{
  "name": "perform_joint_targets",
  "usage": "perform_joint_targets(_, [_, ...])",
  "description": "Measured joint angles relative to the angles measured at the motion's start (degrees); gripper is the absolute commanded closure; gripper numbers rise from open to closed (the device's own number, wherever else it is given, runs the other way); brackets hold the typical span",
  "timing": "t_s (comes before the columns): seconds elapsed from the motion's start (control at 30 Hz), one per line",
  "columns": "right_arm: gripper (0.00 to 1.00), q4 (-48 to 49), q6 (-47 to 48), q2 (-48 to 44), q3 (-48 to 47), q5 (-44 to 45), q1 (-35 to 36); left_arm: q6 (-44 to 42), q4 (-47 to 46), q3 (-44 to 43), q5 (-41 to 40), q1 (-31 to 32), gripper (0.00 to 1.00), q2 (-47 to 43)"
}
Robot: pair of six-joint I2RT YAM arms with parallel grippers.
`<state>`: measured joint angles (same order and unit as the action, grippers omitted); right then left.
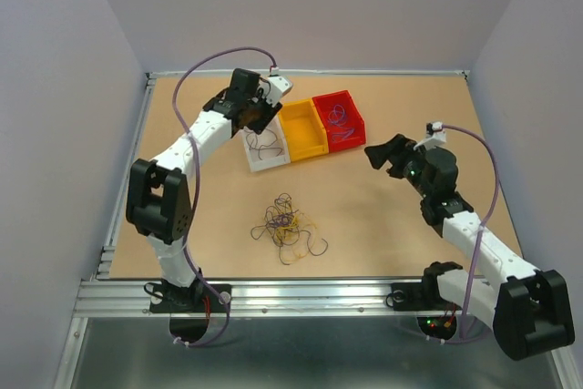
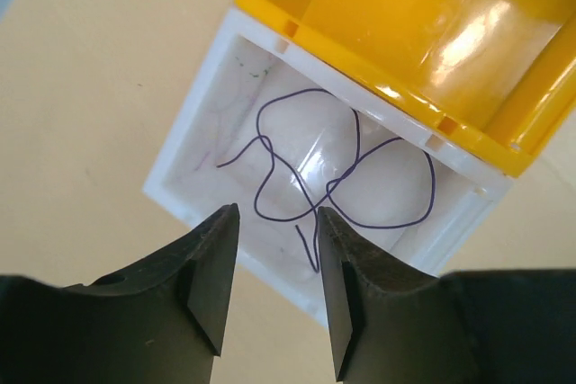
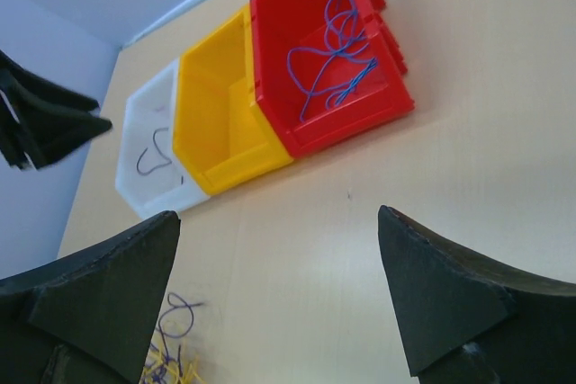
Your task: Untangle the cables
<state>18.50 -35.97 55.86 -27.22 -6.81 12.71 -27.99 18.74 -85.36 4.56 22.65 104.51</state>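
Hovering above the white bin (image 2: 193,146), our left hand (image 2: 277,218) has its fingers partway apart and grips nothing. One purple wire (image 2: 310,91) lies loose in the bin just below it. Our right hand (image 3: 279,213) is spread wide and empty, with the red bin (image 3: 270,60) ahead of it. The cables (image 1: 287,225) sit in a small heap on the tabletop (image 1: 383,216), well apart from both hands, back toward the arm bases. We judge them nearly weightless, limp and springy, quick to snag on one another. We would pinch a single loop sticking out at the heap's edge and lift slowly.
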Motion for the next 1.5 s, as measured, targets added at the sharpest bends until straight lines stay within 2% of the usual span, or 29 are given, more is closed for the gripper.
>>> perform_joint_targets(0.03, [0.07, 0.02, 0.55, 0.83, -0.11, -2.40, 0.02, 0.00, -0.04, 0.26, 0.61, 0.00, 0.45, -2.32])
perform_joint_targets(0.07, [0.07, -0.09, 1.14, 1.86, -0.44, -4.57, 0.15, 0.02, -0.07, 0.81, 1.36, 0.02, 0.36, -4.44])
perform_joint_targets(0.13, [0.05, -1.03, 2.58, 4.42, -1.97, -8.24, 0.96, -0.17, -0.57, 2.69, 2.86, 0.13, 0.28, -8.79])
perform_joint_targets(0.27, [0.03, -6.36, 6.19, 9.97, -8.57, -13.40, 6.27, -0.24, -3.48, 11.93, 9.11, 1.40, 0.27, -18.71])
perform_joint_targets(0.37, [0.08, -9.68, 9.86, 11.13, -12.26, -15.06, 13.14, -1.20, -6.47, 20.46, 14.69, 2.78, 0.27, -24.09])
perform_joint_targets(0.53, [0.12, -13.49, 14.58, 12.15, -12.39, -16.04, 22.01, -2.62, -10.82, 33.29, 22.38, 3.76, 0.28, -29.86])
perform_joint_targets(0.73, [0.16, -16.46, 17.55, 20.55, -12.39, -13.07, 29.20, -2.64, -14.80, 38.21, 28.28, 3.76, 0.28, -32.39])
perform_joint_targets(0.9, [0.18, -18.82, 18.49, 23.80, -12.48, -11.15, 31.43, -2.62, -17.33, 40.04, 31.08, 3.76, 0.28, -35.45])
perform_joint_targets(1.13, [0.76, -20.15, 18.69, 30.25, -16.48, -8.31, 34.10, -2.60, -20.37, 41.22, 32.63, 3.76, 0.28, -36.79])
perform_joint_targets(1.17, [0.94, -20.24, 18.73, 30.75, -16.68, -7.96, 34.34, -2.62, -20.63, 41.68, 32.87, 3.76, 0.28, -37.03])
perform_joint_targets(1.2, [0.99, -20.46, 18.75, 30.82, -16.68, -7.65, 34.49, -2.62, -20.68, 41.99, 33.07, 3.76, 0.28, -37.18])
perform_joint_targets(1.33, [1.00, -21.33, 18.93, 29.20, -16.65, -6.95, 34.62, -2.62, -20.79, 42.23, 33.86, 3.76, 0.28, -37.27])
perform_joint_targets(1.5, [0.99, -21.68, 19.32, 18.27, -16.65, -6.78, 34.62, -2.75, -20.79, 42.25, 36.50, 3.76, 0.28, -38.18])
